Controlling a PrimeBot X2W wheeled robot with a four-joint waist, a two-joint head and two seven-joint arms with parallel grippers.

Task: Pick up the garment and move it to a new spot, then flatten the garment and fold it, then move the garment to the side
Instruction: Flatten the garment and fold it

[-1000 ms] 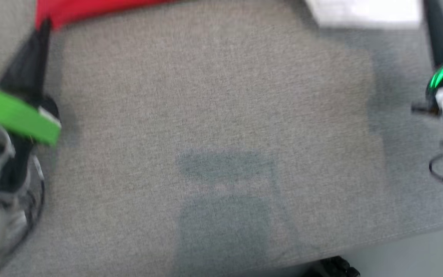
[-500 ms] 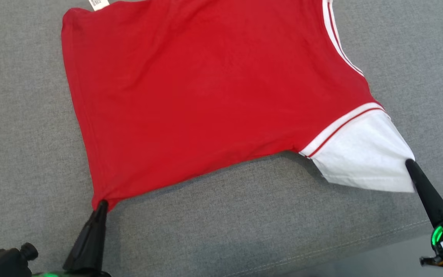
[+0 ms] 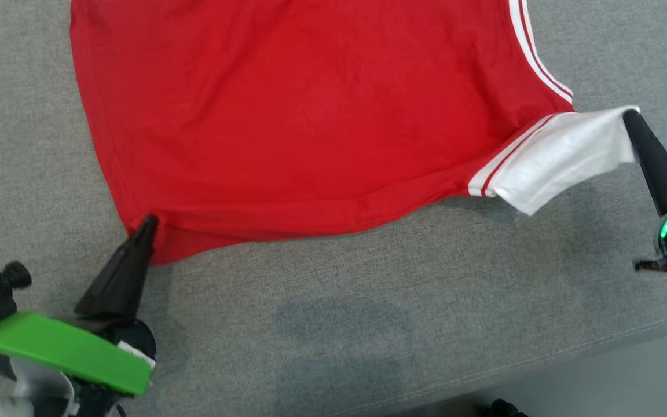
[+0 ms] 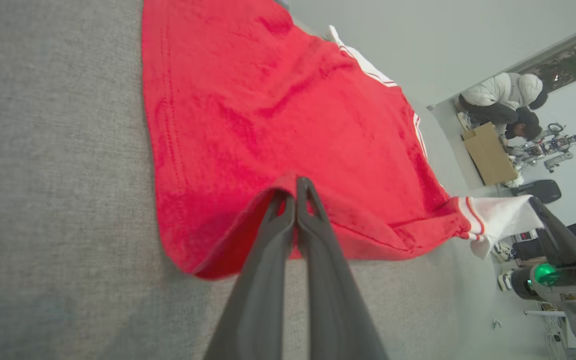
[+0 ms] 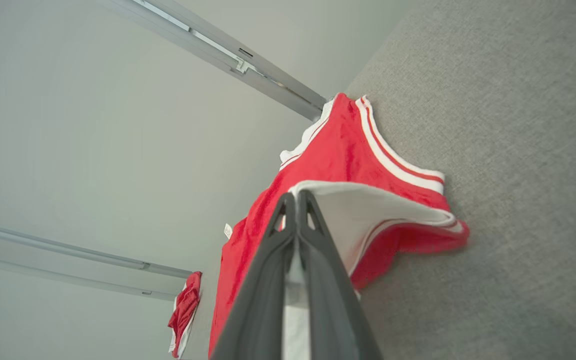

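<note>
The garment (image 3: 310, 116) is a red shirt with white sleeves and red-and-white stripes, spread over a grey fabric surface (image 3: 368, 289). My left gripper (image 3: 149, 221) is shut on its near left hem corner, which the left wrist view shows folded over the fingertips (image 4: 296, 186). At the right, my right gripper (image 3: 629, 114) is shut on the edge of the white sleeve (image 3: 559, 156) and holds it lifted off the surface. In the right wrist view the sleeve edge (image 5: 368, 210) is pinched between that gripper's tips (image 5: 295, 197). The shirt's far part runs off the top of the head view.
The grey surface's front edge (image 3: 542, 362) runs along the lower right, with pale floor beyond. Another red garment (image 5: 184, 312) lies further off in the right wrist view. A person (image 4: 505, 97) bends over a cardboard box (image 4: 488, 152) in the room behind.
The head camera stayed nearly still between frames. Since half a second ago both grippers, still shut on the shirt, have moved away from me; the sleeve now hangs lifted and the near hem has folded over.
</note>
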